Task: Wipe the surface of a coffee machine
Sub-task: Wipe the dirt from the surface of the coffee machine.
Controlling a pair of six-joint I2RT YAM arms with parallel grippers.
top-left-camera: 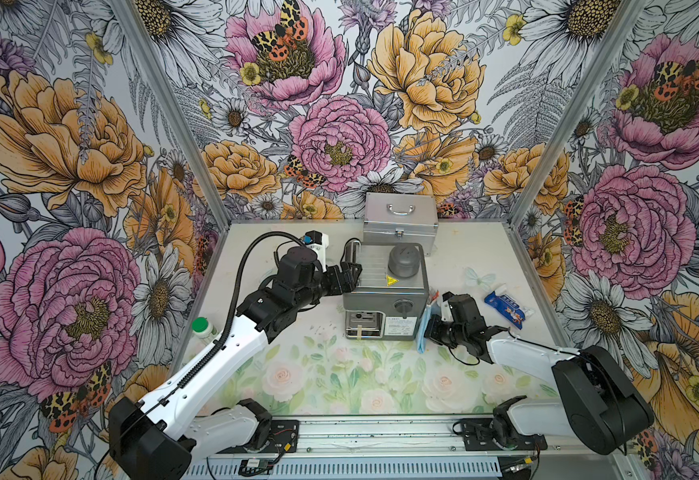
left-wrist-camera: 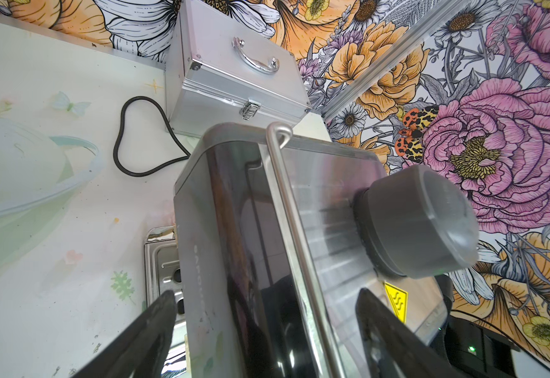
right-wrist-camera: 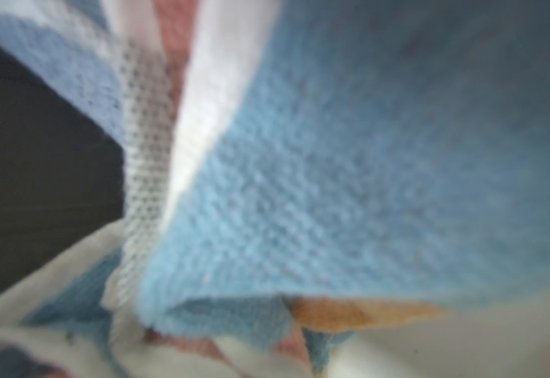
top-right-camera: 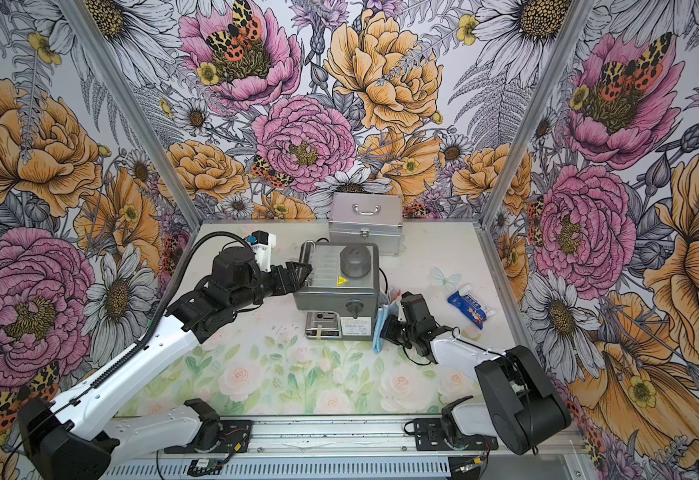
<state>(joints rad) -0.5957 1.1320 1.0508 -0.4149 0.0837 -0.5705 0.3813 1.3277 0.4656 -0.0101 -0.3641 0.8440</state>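
The dark-grey coffee machine point(top-left-camera: 385, 297) point(top-right-camera: 335, 291) stands mid-table, with a grey dome cap point(top-left-camera: 402, 261) and a yellow sticker point(top-left-camera: 392, 281) on its ribbed top. My left gripper point(top-left-camera: 352, 275) point(top-right-camera: 300, 272) point(left-wrist-camera: 267, 293) is open and straddles the machine's upper left edge: one finger beside the side wall, the other finger point(left-wrist-camera: 381, 327) over the top tray. My right gripper point(top-left-camera: 430, 328) point(top-right-camera: 386, 330) is shut on a blue striped cloth point(top-left-camera: 424, 332) point(right-wrist-camera: 299, 196), which hangs against the machine's right side. The cloth fills the right wrist view and hides the fingers.
A silver case with a handle point(top-left-camera: 399, 220) point(left-wrist-camera: 234, 75) stands just behind the machine. A blue-white tube point(top-left-camera: 505, 309) lies to the right and a green-capped bottle point(top-left-camera: 202, 328) sits by the left wall. A black cord point(left-wrist-camera: 129, 147) loops behind the machine.
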